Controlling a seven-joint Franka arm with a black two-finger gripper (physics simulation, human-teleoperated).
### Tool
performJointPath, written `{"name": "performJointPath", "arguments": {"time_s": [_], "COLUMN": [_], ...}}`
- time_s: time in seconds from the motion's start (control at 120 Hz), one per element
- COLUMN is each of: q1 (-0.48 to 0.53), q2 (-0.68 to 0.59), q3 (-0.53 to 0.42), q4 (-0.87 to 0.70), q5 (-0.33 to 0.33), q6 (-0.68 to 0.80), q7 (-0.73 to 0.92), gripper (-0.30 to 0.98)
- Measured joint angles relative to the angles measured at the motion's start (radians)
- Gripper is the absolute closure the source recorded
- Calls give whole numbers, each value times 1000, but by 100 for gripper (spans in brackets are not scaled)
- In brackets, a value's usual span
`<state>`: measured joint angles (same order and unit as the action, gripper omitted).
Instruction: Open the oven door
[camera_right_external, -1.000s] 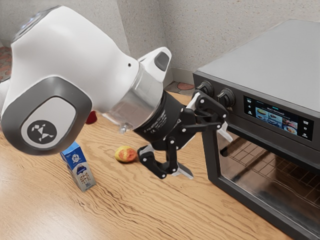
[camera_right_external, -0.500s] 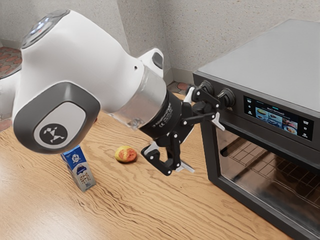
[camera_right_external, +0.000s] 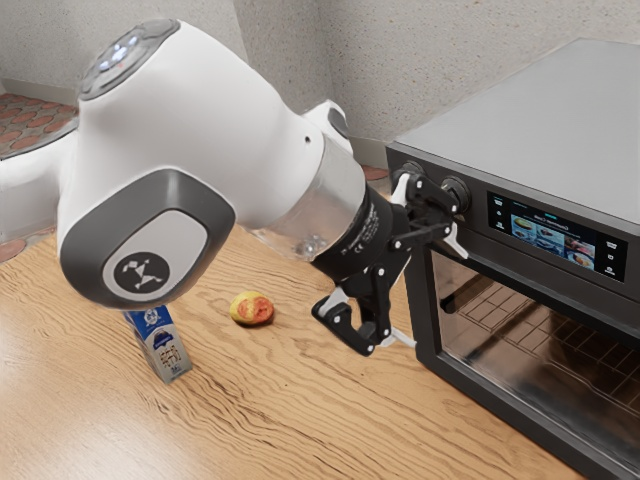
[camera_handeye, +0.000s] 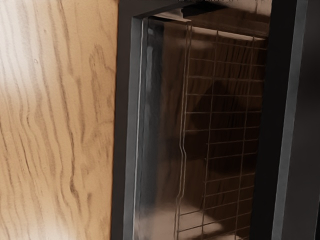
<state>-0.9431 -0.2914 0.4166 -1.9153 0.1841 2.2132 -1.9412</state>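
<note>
Upright oven door (camera_right_external: 535, 345), long axis level, facing the parted fingers (camera_right_external: 456, 244)

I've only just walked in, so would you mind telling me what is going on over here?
I am working on opening the oven door, which still looks shut. My gripper is open in front of the oven, at its knob end, with its fingers apart and nothing held between them. A carton and a red-and-yellow fruit sit on the wooden table, and nobody is handling either.
</note>
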Motion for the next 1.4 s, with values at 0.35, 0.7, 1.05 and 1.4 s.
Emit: {"name": "performJointPath", "arguments": {"time_s": [0.35, 0.7, 1.05, 1.4], "q1": [3, 9, 25, 49], "q2": [27, 80, 118, 143], "q3": [1, 1, 8, 11], "q4": [16, 68, 102, 101], "q5": [10, 4, -3, -54], "q6": [1, 1, 2, 2], "q7": [-44, -58, -46, -17], "gripper": [0, 0, 0, 0]}}
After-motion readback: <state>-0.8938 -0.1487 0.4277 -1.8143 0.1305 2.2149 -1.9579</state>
